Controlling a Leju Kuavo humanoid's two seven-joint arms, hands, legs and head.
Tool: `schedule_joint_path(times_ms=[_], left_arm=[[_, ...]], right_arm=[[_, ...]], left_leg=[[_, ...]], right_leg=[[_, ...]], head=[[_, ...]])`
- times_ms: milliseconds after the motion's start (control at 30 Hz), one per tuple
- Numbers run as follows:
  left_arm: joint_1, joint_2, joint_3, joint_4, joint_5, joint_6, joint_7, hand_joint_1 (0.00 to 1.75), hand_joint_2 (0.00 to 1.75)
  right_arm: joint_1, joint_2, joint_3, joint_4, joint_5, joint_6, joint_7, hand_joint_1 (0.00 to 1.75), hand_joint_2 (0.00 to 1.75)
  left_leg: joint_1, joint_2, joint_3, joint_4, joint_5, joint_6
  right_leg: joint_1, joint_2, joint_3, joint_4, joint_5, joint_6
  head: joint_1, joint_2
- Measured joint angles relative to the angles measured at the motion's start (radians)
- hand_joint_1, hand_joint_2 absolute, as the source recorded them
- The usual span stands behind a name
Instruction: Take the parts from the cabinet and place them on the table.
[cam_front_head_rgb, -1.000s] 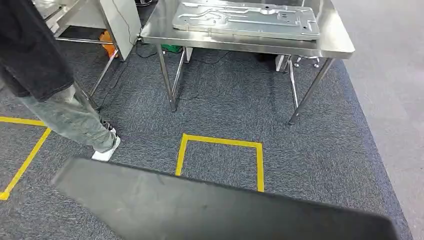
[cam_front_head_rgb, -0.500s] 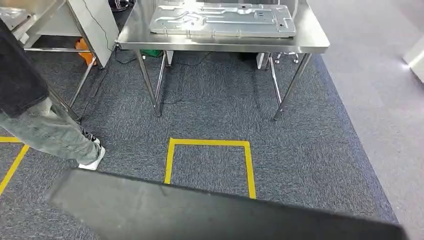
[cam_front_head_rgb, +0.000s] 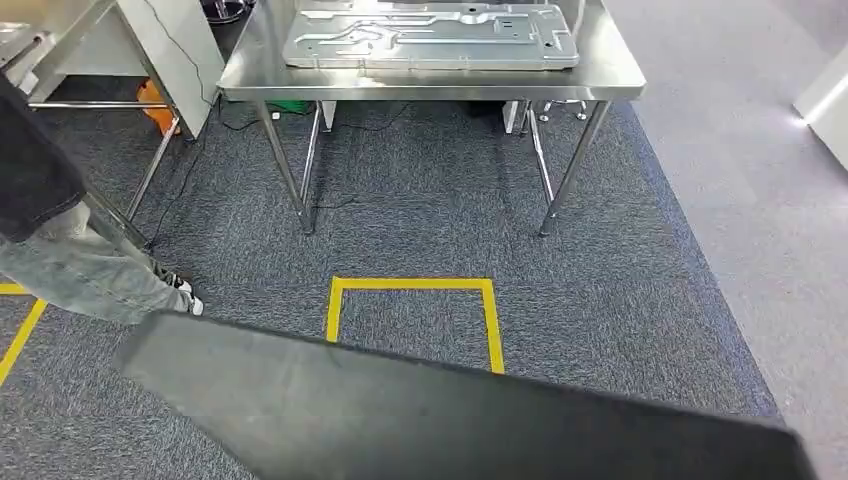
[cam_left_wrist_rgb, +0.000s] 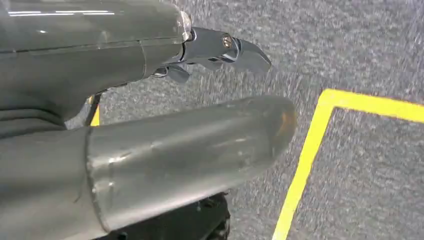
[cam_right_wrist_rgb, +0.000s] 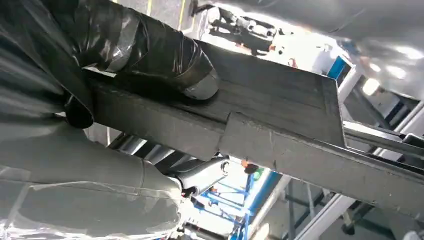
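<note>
Right hand (cam_right_wrist_rgb: 100, 100) clamps the edge of the dark panel (cam_front_head_rgb: 450, 420), thumb pressed on its face; the panel spans low across the head view, well short of the tabletop (cam_front_head_rgb: 620, 80). Left hand (cam_left_wrist_rgb: 150, 125): grip unclear.

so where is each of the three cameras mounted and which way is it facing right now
Head view: high on the robot, looking forward and down over the dark panel it carries, toward the steel table with a metal plate on it, the yellow floor square and a person's legs.
Left wrist view: behind the left hand, looking down at carpet and yellow tape.
Right wrist view: behind the right hand, which grips the dark panel's edge from beneath.
Shared: head and right wrist views show the panel; head and left wrist views show yellow tape.
</note>
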Motion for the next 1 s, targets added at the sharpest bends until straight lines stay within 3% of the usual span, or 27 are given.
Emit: schedule_joint_path(times_ms=[33, 67, 100, 167, 200, 233, 267, 333, 367, 400, 500, 533, 567, 600, 667, 700, 733, 767, 833, 867, 900, 933, 1000], left_arm=[[-0.002, 0.0, 0.0, 0.0, 0.0, 0.0, 0.0, 0.0, 0.0], [-0.003, 0.0, 0.0, 0.0, 0.0, 0.0, -0.001, 0.0, 0.0], [-0.003, 0.0, 0.0, 0.0, 0.0, -0.001, -0.002, 0.0, 0.0], [-0.001, 0.0, 0.0, 0.0, 0.0, -0.001, -0.002, 0.0, 0.0], [0.001, 0.0, 0.0, 0.0, 0.0, -0.001, -0.002, 0.0, 0.0], [0.003, 0.0, 0.0, 0.0, 0.0, -0.001, -0.002, 0.0, 0.0], [0.003, 0.0, 0.0, 0.0, 0.0, -0.001, -0.003, 0.0, 0.0], [0.003, 0.001, 0.0, 0.0, 0.0, -0.002, -0.005, 0.0, 0.0], [0.004, 0.002, 0.0, 0.0, 0.0, -0.002, -0.005, 0.0, 0.0], [0.004, 0.005, 0.0, 0.0, -0.001, -0.002, -0.005, 0.0, 0.0], [0.002, 0.005, 0.0, 0.0, -0.001, -0.002, -0.008, 0.0, 0.0], [0.001, 0.005, 0.0, 0.0, -0.001, -0.002, -0.008, 0.0, 0.0], [0.002, 0.004, 0.0, 0.0, -0.001, -0.003, -0.009, 0.0, 0.0], [0.002, 0.004, 0.0, 0.0, -0.001, -0.003, -0.009, 0.0, 0.0], [0.001, 0.004, 0.0, 0.0, -0.001, -0.002, -0.009, 0.0, 0.0], [0.001, 0.004, 0.0, 0.0, -0.001, -0.002, -0.009, 0.0, 0.0], [0.002, 0.004, 0.0, 0.0, -0.001, -0.002, -0.009, 0.0, 0.0], [0.003, 0.004, 0.0, 0.0, -0.001, -0.002, -0.009, 0.0, 0.0], [0.003, 0.003, 0.0, 0.0, 0.0, -0.002, -0.009, 0.0, 0.0], [0.002, 0.003, 0.0, 0.0, 0.0, -0.002, -0.009, 0.0, 0.0], [0.0, 0.003, 0.0, 0.0, 0.0, -0.002, -0.009, 0.0, 0.0], [0.0, 0.003, 0.0, 0.0, 0.0, -0.002, -0.01, 0.0, 0.0], [-0.001, 0.003, 0.0, 0.0, 0.0, -0.001, -0.011, 0.0, 0.0]], right_arm=[[0.0, 0.0, 0.0, 0.0, 0.0, 0.0, 0.0, 1.75, 1.75], [-0.001, 0.001, 0.0, 0.0, 0.001, -0.002, 0.002, 1.75, 1.75], [-0.003, 0.002, 0.0, 0.0, 0.001, -0.005, 0.002, 1.75, 1.75], [-0.004, 0.003, 0.0, 0.0, 0.002, -0.006, 0.004, 1.75, 1.75], [-0.004, 0.003, 0.0, 0.0, 0.002, -0.008, 0.004, 1.75, 1.75], [-0.004, 0.003, 0.0, 0.0, 0.002, -0.011, 0.004, 1.75, 1.75], [-0.004, 0.003, 0.0, 0.0, 0.003, -0.016, 0.004, 1.75, 1.75], [-0.005, 0.003, 0.0, 0.0, 0.003, -0.019, 0.004, 1.75, 1.75], [-0.005, 0.003, 0.0, 0.0, 0.003, -0.019, 0.004, 1.75, 1.75], [-0.008, 0.003, 0.0, 0.0, 0.004, -0.02, 0.004, 1.75, 1.75], [-0.009, 0.003, 0.0, 0.0, 0.004, -0.021, 0.004, 1.75, 1.75], [-0.01, 0.003, 0.0, -0.001, 0.004, -0.022, 0.004, 1.75, 1.75], [-0.01, 0.003, 0.0, -0.001, 0.005, -0.022, 0.004, 1.75, 1.75], [-0.012, 0.003, 0.0, -0.001, 0.004, -0.022, 0.003, 1.75, 1.75], [-0.011, 0.003, 0.0, 0.0, 0.005, -0.022, 0.004, 1.75, 1.75], [-0.01, 0.003, 0.0, 0.0, 0.004, -0.022, 0.004, 1.75, 1.75], [-0.01, 0.003, 0.0, 0.0, 0.004, -0.022, 0.004, 1.75, 1.75], [-0.01, 0.003, 0.0, 0.0, 0.004, -0.022, 0.004, 1.75, 1.75], [-0.01, 0.003, 0.0, 0.0, 0.004, -0.022, 0.004, 1.75, 1.75], [-0.01, 0.003, 0.0, 0.0, 0.004, -0.022, 0.004, 1.75, 1.75], [-0.01, 0.003, 0.0, 0.0, 0.004, -0.022, 0.004, 1.75, 1.75], [-0.01, 0.003, 0.0, 0.0, 0.004, -0.022, 0.004, 1.75, 1.75], [-0.009, 0.003, 0.0, 0.0, 0.004, -0.022, 0.004, 1.75, 1.75]], left_leg=[[0.003, 0.002, 0.0, 0.005, -0.006, -0.006], [0.004, -0.004, -0.006, 0.032, -0.021, -0.009], [0.005, -0.006, -0.04, 0.1, -0.058, -0.01], [0.004, -0.006, -0.128, 0.262, -0.123, -0.014], [0.004, -0.007, -0.162, 0.316, -0.132, -0.015], [0.004, -0.007, -0.175, 0.325, -0.116, -0.014], [0.004, -0.007, -0.165, 0.283, -0.073, -0.01], [0.0, -0.01, -0.094, 0.112, 0.037, 0.004], [-0.006, -0.014, -0.07, 0.047, 0.056, 0.015], [-0.01, -0.014, -0.052, 0.028, 0.043, 0.018], [-0.015, -0.014, -0.051, 0.021, 0.036, 0.027], [-0.002, -0.014, -0.042, 0.008, 0.04, 0.033], [-0.001, -0.012, -0.033, 0.0, 0.041, 0.037], [0.0, -0.009, -0.029, -0.002, 0.037, 0.044], [0.0, -0.008, -0.023, -0.002, 0.029, 0.048], [0.001, -0.007, -0.019, -0.002, 0.024, 0.047], [0.002, -0.007, -0.013, -0.001, 0.02, 0.044], [0.004, -0.007, -0.003, -0.001, 0.013, 0.041], [0.009, -0.009, 0.025, -0.002, -0.003, 0.032], [0.01, -0.009, 0.032, -0.003, -0.011, 0.026], [0.003, -0.011, 0.037, -0.003, -0.019, 0.016], [0.004, -0.011, 0.037, -0.007, -0.023, 0.009], [0.005, -0.007, 0.044, -0.016, -0.024, -0.003]], right_leg=[[-0.013, 0.002, 0.01, -0.013, 0.007, -0.011], [-0.009, 0.002, 0.019, -0.018, 0.006, -0.014], [-0.008, -0.001, 0.022, -0.017, 0.002, -0.024], [-0.004, 0.0, 0.026, -0.015, -0.003, -0.031], [-0.001, 0.002, 0.029, -0.015, -0.006, -0.033], [0.001, 0.004, 0.034, -0.014, -0.01, -0.033], [0.002, 0.007, 0.042, -0.014, -0.017, -0.032], [0.006, 0.01, 0.065, -0.013, -0.031, -0.029], [0.003, 0.01, 0.07, -0.015, -0.038, -0.027], [0.011, 0.014, 0.069, -0.01, -0.045, -0.018], [0.004, 0.013, 0.074, -0.021, -0.047, -0.005], [0.011, 0.012, 0.078, -0.022, -0.053, 0.003], [0.006, 0.009, 0.076, -0.001, -0.061, 0.009], [0.003, 0.008, 0.045, 0.055, -0.089, 0.016], [-0.006, 0.008, -0.055, 0.223, -0.158, 0.026], [-0.009, 0.007, -0.101, 0.289, -0.17, 0.031], [-0.012, 0.006, -0.125, 0.309, -0.156, 0.034], [-0.016, 0.004, -0.123, 0.28, -0.114, 0.037], [-0.02, 0.001, -0.06, 0.114, 0.005, 0.038], [-0.02, -0.005, -0.027, 0.028, 0.047, 0.035], [-0.011, -0.007, -0.015, 0.008, 0.028, 0.033], [-0.01, -0.003, -0.015, 0.007, 0.025, 0.021], [-0.005, 0.001, -0.017, 0.006, 0.02, 0.008]], head=[[-0.001, 0.0], [0.0, 0.0], [-0.001, 0.0], [-0.001, 0.0], [-0.001, 0.0], [-0.001, 0.0], [-0.001, 0.0], [-0.001, 0.0], [-0.001, 0.0], [0.0, 0.0], [0.0, 0.0], [-0.001, 0.0], [0.0, 0.0], [0.0, 0.0], [-0.001, 0.0], [0.0, 0.0], [0.0, 0.0], [0.0, 0.0], [0.0, 0.0], [0.0, 0.0], [0.0, 0.0], [-0.001, 0.0], [-0.001, 0.0]])
